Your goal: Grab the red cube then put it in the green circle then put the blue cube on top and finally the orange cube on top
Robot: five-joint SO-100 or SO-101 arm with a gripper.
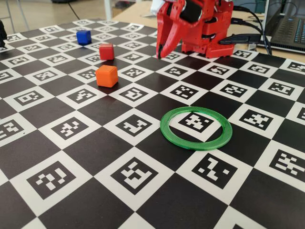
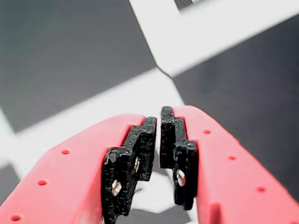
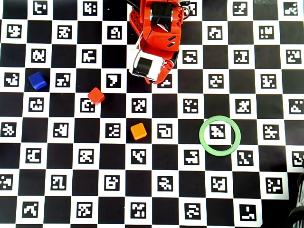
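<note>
The red cube (image 1: 106, 51) (image 3: 96, 95) sits on the checkered board, with the blue cube (image 1: 84, 36) (image 3: 37, 80) behind it and the orange cube (image 1: 106, 76) (image 3: 138, 131) in front in the fixed view. The green circle (image 1: 195, 146) (image 3: 201, 134) lies flat and empty at the right. My red gripper (image 1: 159, 55) (image 2: 159, 122) hangs tip-down just above the board near the arm's base, to the right of the cubes in the fixed view. Its jaws are shut with only a sliver between the black pads, and they hold nothing.
The arm's red body (image 3: 153, 42) stands at the board's far edge. A laptop (image 1: 288, 31) and cables lie behind it on the wooden table. The board (image 1: 95, 157) is covered in black squares and marker tags.
</note>
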